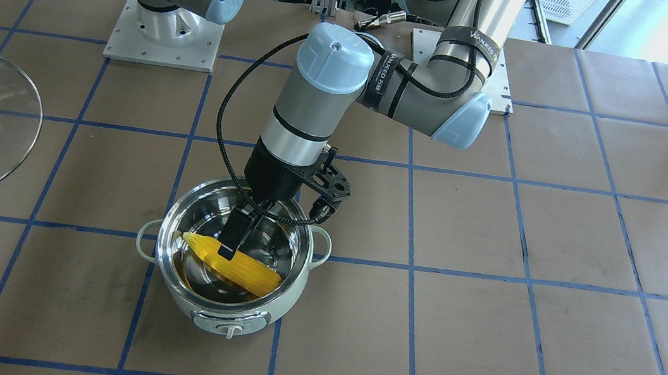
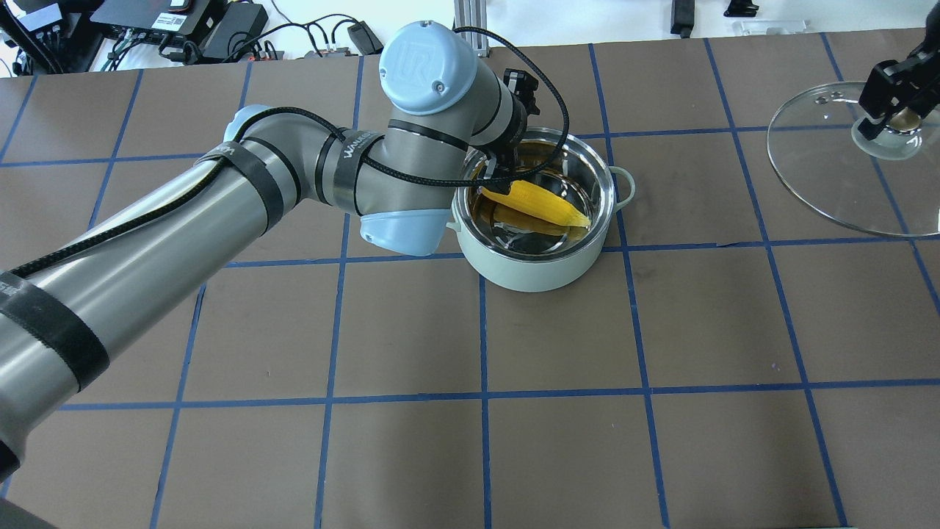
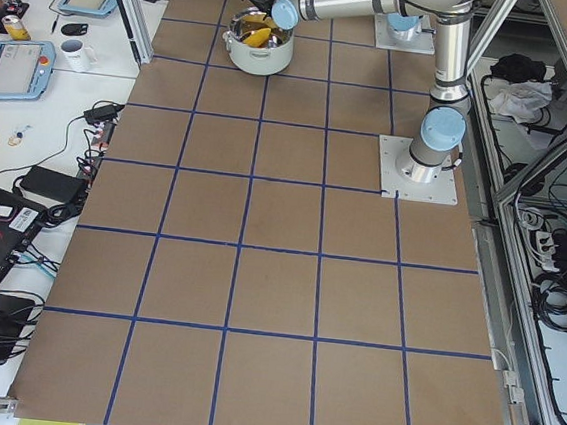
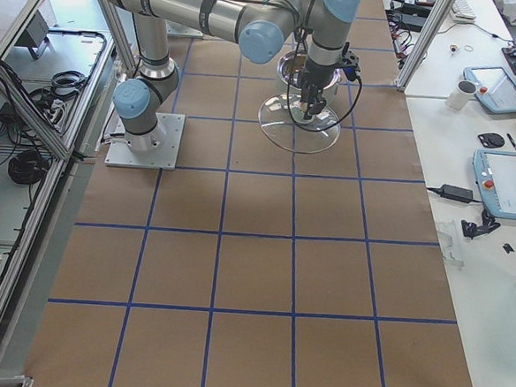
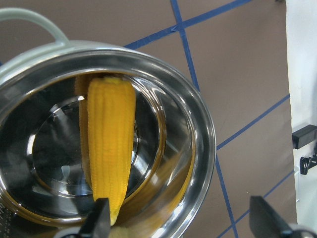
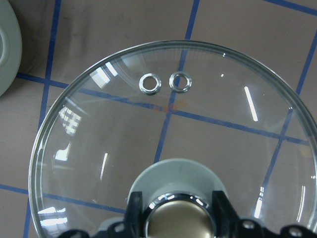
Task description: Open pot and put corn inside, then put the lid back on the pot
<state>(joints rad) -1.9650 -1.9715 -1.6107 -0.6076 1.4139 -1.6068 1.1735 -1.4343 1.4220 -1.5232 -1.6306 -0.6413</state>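
The pale mint-green pot [image 1: 229,318] stands open on the table, its steel inside showing [image 2: 529,268]. The yellow corn [image 1: 254,270] lies slanted inside it, also in the overhead view [image 2: 543,202] and the left wrist view [image 5: 111,134]. My left gripper [image 5: 181,220] hovers above the pot, open. My right gripper [image 6: 176,218] is shut on the gold-beige knob of the clear glass lid [image 6: 124,139]. It holds the lid [image 2: 822,176] above the table, well to the pot's right in the overhead view.
The table is brown paper with a blue tape grid. The two arm base plates [image 1: 165,33] are at the robot's edge. Cables and electronics [image 2: 183,29] lie beyond the far edge. A side bench holds tablets [image 4: 507,180] and a mug [image 4: 461,93].
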